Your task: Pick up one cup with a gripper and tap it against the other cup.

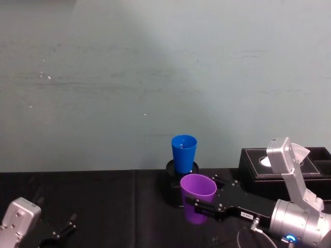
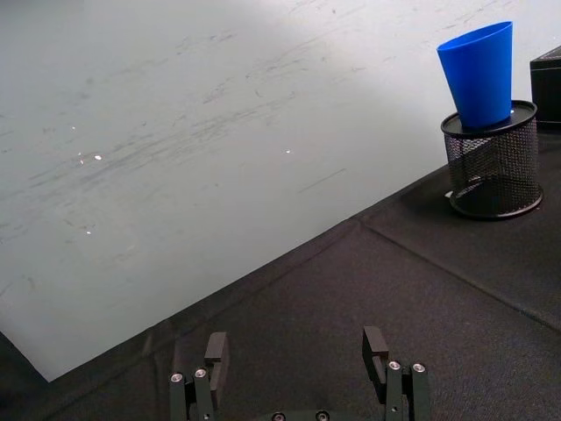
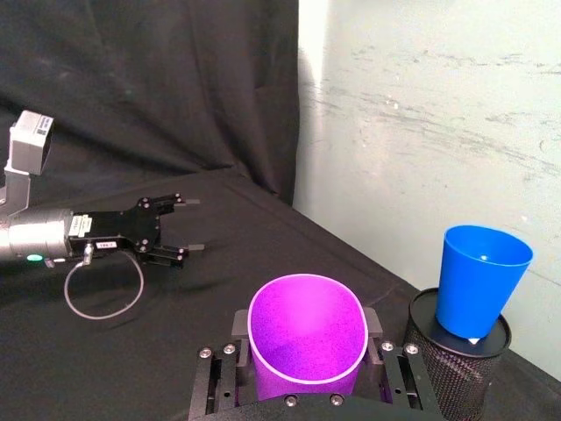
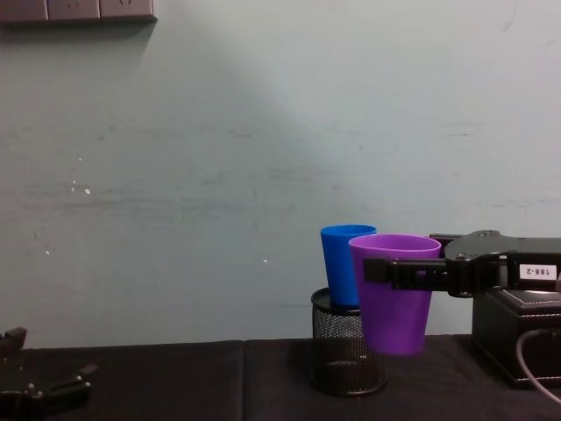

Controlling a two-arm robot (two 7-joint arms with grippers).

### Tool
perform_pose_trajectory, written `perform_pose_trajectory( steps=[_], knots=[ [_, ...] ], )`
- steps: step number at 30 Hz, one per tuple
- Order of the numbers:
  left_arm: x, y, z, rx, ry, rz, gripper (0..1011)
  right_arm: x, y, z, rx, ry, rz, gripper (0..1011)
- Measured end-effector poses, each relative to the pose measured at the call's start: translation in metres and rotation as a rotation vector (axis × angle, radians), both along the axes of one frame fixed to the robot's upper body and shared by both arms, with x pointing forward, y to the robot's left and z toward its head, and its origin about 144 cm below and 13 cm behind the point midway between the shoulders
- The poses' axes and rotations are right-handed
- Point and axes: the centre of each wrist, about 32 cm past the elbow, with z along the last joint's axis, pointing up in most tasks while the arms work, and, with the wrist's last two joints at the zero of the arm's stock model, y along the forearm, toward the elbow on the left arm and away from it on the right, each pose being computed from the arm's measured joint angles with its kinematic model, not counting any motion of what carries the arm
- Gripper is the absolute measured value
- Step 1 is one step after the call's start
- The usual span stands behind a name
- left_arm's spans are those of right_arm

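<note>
The purple cup (image 3: 307,346) and the blue cup (image 3: 478,276) are recorded as smooth plastic with a slight sheen. The pen holder (image 2: 491,167) is formed of matt black wire mesh. A matt black cloth (image 2: 351,298), seamed, is laid over the table. The wall (image 1: 155,77) is painted dull, scuffed and streaked. The right gripper (image 3: 307,326) is finished matt black; its arm housing (image 1: 302,217) is satin silver metal.
</note>
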Motion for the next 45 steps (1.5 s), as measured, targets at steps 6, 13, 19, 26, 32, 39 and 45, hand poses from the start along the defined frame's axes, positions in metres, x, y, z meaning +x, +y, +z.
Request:
perform_pose_trajectory(
  steps=[6,13,19,26,32,39,45],
  knots=[
    [0.000,0.000,0.000,0.000,0.000,0.000,1000,0.006,0.003,-0.003,-0.001,0.012,0.010,732],
    [0.000,0.000,0.000,0.000,0.000,0.000,1000,0.020,0.006,-0.007,0.005,0.011,0.008,732],
    [0.000,0.000,0.000,0.000,0.000,0.000,1000,0.036,0.008,-0.013,0.003,0.009,-0.008,732],
    [0.000,0.000,0.000,0.000,0.000,0.000,1000,0.058,0.009,-0.023,0.017,0.002,-0.033,732],
    [0.000,0.000,0.000,0.000,0.000,0.000,1000,0.070,0.013,-0.026,0.018,-0.006,-0.048,732],
    [0.000,0.000,0.000,0.000,0.000,0.000,1000,0.079,0.018,-0.027,0.019,-0.010,-0.076,732],
    [0.000,0.000,0.000,0.000,0.000,0.000,1000,0.083,0.022,-0.027,0.028,-0.005,-0.111,732]
  ],
)
